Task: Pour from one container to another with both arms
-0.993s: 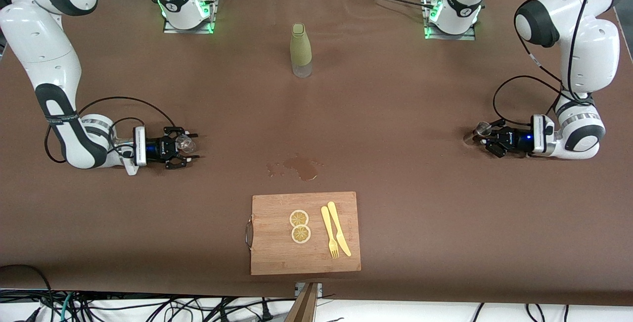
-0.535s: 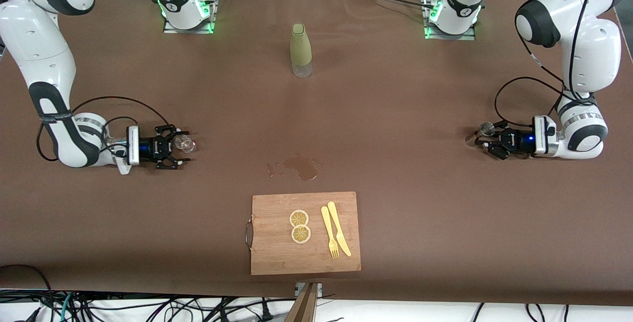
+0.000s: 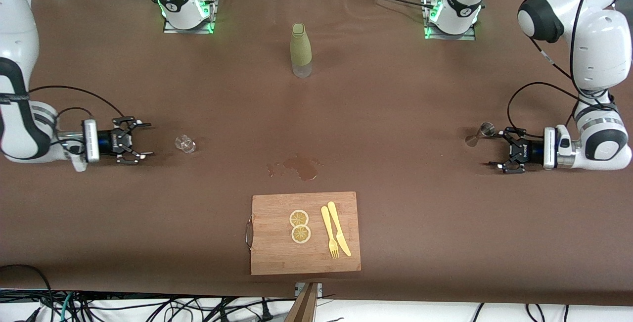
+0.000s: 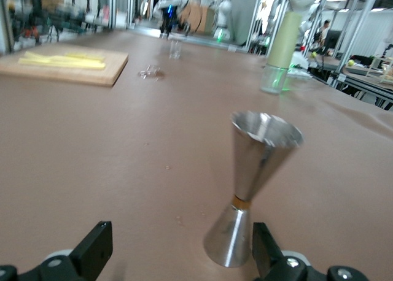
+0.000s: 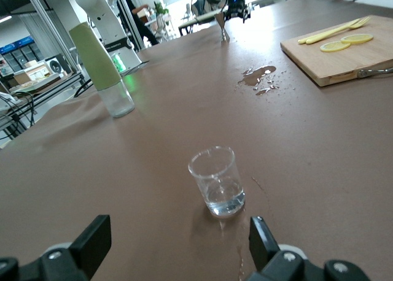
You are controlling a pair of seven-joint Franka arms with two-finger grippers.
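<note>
A small clear glass (image 3: 185, 144) (image 5: 218, 183) with a little water stands on the brown table toward the right arm's end. My right gripper (image 3: 147, 139) (image 5: 175, 232) is open a short way from it, low over the table, holding nothing. A steel jigger (image 3: 482, 131) (image 4: 255, 183) stands upright toward the left arm's end. My left gripper (image 3: 497, 149) (image 4: 181, 244) is open just off it, with the jigger's base close to one fingertip (image 4: 265, 244) and apart from it.
A green-sleeved bottle (image 3: 300, 50) stands mid-table near the bases. A wet spill (image 3: 300, 167) lies in the middle. Nearer the camera is a wooden cutting board (image 3: 277, 253) with two lemon slices (image 3: 299, 226), a yellow fork (image 3: 329, 233) and a yellow knife (image 3: 339, 229).
Both grippers have let go and drawn back toward their ends of the table. The glass and the jigger stay standing where they were set.
</note>
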